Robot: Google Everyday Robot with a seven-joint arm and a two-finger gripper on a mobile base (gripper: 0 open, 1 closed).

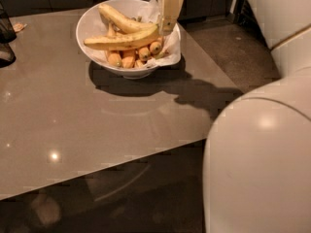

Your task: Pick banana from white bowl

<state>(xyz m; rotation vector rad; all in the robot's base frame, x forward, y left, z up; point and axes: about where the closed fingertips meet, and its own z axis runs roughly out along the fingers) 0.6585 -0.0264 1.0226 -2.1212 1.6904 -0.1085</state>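
Hovering over the white bowl [127, 71], the end effector [170, 11] (open) should straddle the long banana [119, 41] squarely.

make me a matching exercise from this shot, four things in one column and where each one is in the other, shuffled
Things
1. gripper
2. front banana
3. dark object
4. white robot body

Places
A. lying across the white bowl
B. large in the right foreground
C. at the far left edge of the table
D. over the bowl's right rim, near the top of the view

Pairs: 1-D, 2-A, 3-C, 4-B
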